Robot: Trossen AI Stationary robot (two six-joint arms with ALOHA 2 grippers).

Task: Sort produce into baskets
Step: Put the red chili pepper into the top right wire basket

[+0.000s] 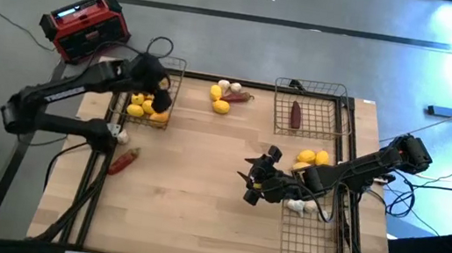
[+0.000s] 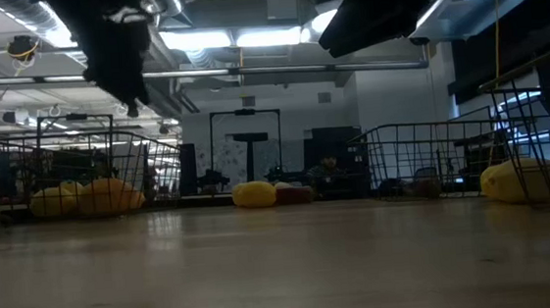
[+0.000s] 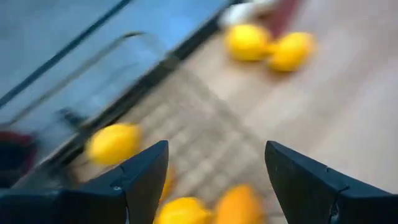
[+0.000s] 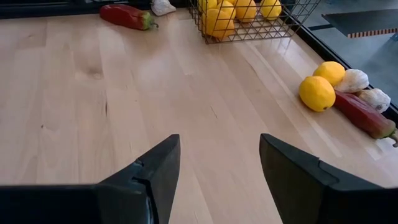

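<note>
Red-and-black box [image 1: 85, 25] beyond table [image 1: 189, 201].

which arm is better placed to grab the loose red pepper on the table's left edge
Left, probably. The left gripper hangs open over the lemon basket, nearer the red pepper; the right gripper is open farther away.

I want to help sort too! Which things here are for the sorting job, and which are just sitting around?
For the job: lemons, red peppers, garlic bulbs, three wire baskets, left gripper open above the lemon basket, right gripper open.
Just sitting around: red-and-black box, cables.
</note>
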